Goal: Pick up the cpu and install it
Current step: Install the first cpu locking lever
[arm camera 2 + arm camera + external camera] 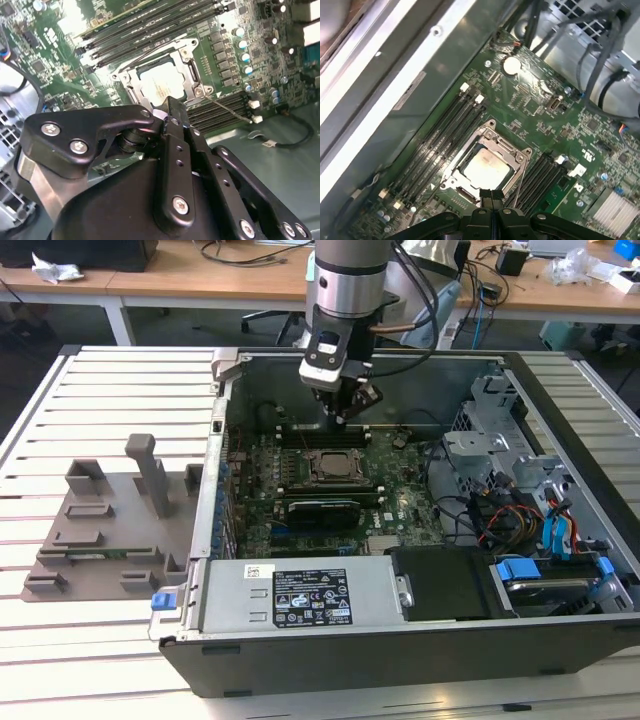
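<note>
The cpu lies flat in the square socket frame on the green motherboard, inside the open computer case. Its pale silver top shows within the frame in both wrist views. My gripper hangs above the board, just behind the socket in the exterior view. The two black fingers are pressed together with nothing between them. In the second wrist view the gripper has its tip over the socket frame's edge, clear of the chip.
Memory slots run along both sides of the socket. A long black card lies in front of it. The power supply fills the case front, with drive bays and cables at the exterior view's right. A grey fixture sits left of the case.
</note>
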